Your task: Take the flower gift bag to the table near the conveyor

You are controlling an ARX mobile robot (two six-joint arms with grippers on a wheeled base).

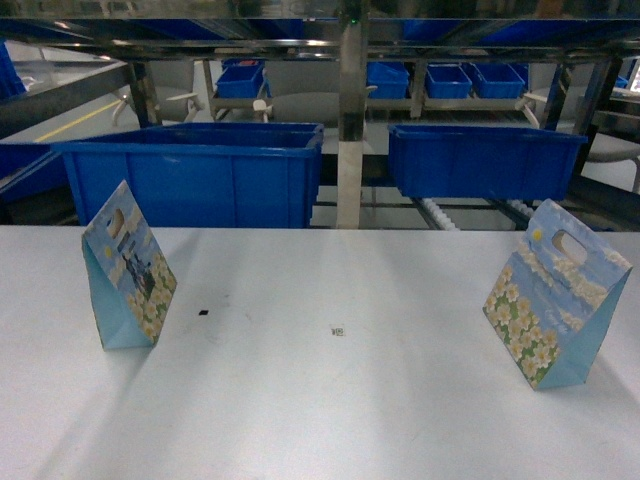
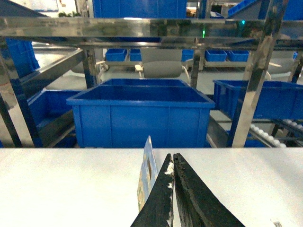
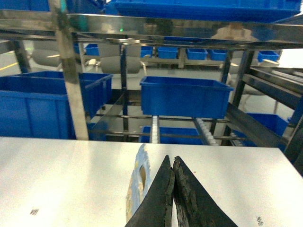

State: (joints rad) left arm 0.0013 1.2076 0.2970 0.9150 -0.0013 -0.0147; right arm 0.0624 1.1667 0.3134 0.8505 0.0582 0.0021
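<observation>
Head view: two flower gift bags stand upright on the white bench, one (image 1: 128, 268) near its left edge, one (image 1: 556, 294) near its right (broad bare surface between). Left end effector (image 2: 173, 163) and right end effector (image 3: 172, 165) are pressed closed, empty, before the conveyor (image 1: 440, 212).

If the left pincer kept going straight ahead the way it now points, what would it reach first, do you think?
Probably the big blue bin beyond the table edge. The shut left pincer points at it, with the gift bag just to its left; depth is hard to judge.
</observation>
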